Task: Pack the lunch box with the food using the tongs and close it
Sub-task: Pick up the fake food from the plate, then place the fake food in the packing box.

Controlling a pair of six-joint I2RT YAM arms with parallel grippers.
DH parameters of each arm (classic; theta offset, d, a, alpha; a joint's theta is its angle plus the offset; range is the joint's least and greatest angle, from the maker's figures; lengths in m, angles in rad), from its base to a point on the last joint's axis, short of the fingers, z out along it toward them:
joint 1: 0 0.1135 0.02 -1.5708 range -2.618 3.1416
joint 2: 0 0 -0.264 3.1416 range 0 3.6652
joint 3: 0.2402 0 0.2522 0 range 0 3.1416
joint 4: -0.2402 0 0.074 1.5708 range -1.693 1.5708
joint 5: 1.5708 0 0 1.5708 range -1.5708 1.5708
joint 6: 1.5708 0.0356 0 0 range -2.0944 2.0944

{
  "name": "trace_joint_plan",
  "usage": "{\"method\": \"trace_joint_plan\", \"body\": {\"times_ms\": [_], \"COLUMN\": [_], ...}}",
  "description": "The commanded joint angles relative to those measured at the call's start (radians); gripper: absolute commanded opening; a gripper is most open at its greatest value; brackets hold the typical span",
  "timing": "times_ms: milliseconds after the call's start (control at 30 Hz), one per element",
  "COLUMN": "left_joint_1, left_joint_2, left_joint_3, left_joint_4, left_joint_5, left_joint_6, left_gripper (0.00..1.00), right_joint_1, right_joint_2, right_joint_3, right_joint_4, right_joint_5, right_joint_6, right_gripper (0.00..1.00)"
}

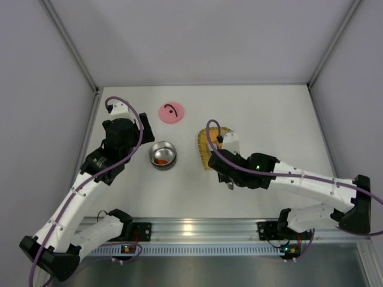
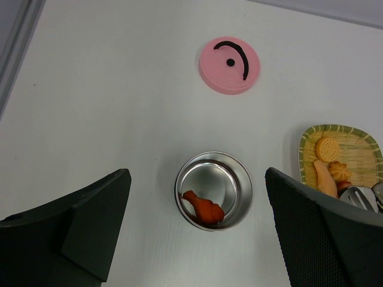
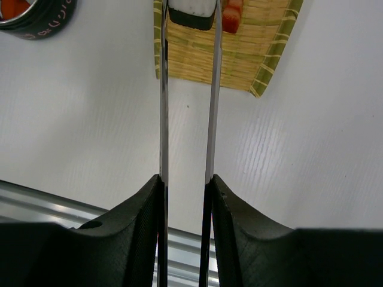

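White table (image 2: 119, 89), steel lunch box (image 2: 224, 173), pink lid (image 2: 229, 64), yellow woven tray (image 2: 359, 152), each apart

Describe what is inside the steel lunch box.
Inside the lunch box lies one orange-red food piece, on otherwise bare steel. Whatever is beneath that piece is covered.

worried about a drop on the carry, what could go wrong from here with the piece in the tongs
The dark-and-white piece is pinched far out on the tongs, over the yellow tray; it may slip on the way to the lunch box. The right claw grips thin arms, which could twist.
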Motion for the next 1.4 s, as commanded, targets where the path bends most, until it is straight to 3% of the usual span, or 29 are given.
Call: {"method": "trace_joint_plan", "body": {"times_ms": [0,400,767,1367], "left_joint_1": [0.003,0.003,0.005,0.005], "left_joint_2": [-0.002,0.001,0.0,-0.002], "left_joint_3": [0.02,0.018,0.018,0.018], "left_joint_4": [0.024,0.024,0.024,0.024], "left_joint_5": [-0.018,-0.02,-0.021,-0.02], "left_joint_6": [0.005,0.005,0.007,0.007], "left_gripper": [0.99,0.99,0.99,0.99], "right_joint_1": [0.008,0.047,0.072,0.07], "right_joint_2": [0.034,0.269,0.454,0.468], "right_joint_3": [0.1,0.37,0.513,0.516], "right_joint_4": [0.03,0.17,0.228,0.219], "right_joint_5": [0.011,-0.095,-0.17,-0.155], "right_joint_6": [-0.06,-0.17,-0.201,-0.204], "right_gripper": [0.19,0.19,0.2,0.46]}}
